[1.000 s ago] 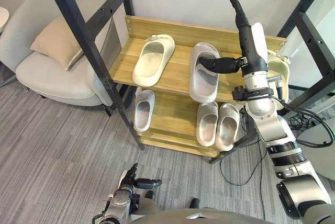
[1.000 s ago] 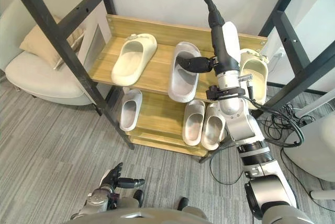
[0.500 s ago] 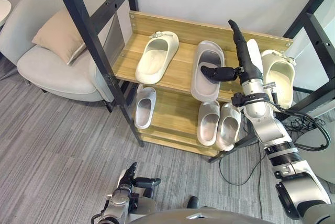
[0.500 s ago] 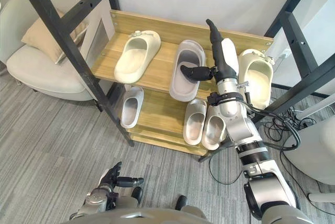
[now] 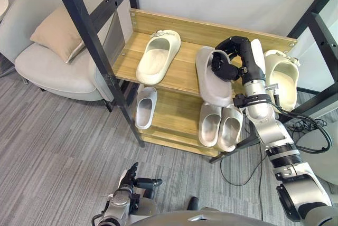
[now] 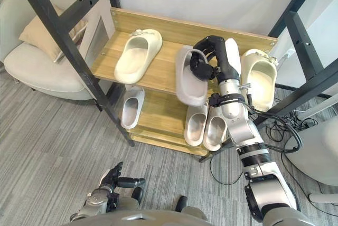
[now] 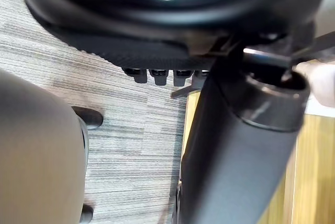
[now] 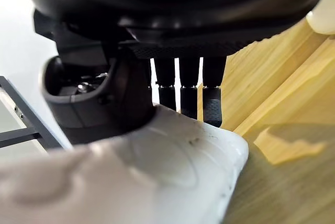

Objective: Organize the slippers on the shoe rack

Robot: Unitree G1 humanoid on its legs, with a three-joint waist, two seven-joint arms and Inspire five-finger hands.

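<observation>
My right hand is shut on a grey slipper at the middle of the shoe rack's upper shelf. The slipper is tilted, its heel hanging past the shelf's front edge. In the right wrist view the thumb presses on the slipper, with the fingers curled behind it. A cream slipper lies on the left of the upper shelf and another cream slipper at its right end. My left hand hangs low over the floor, fingers relaxed.
The lower shelf holds a small pale slipper on the left and a pale pair on the right. Black metal frame posts stand at the two ends of the rack. An armchair with a beige cushion stands to the left.
My right hand's fingers, straight before, have curled round the grey slipper. The slipper has tipped up and come forward over the shelf's edge. The left hand has stayed put.
</observation>
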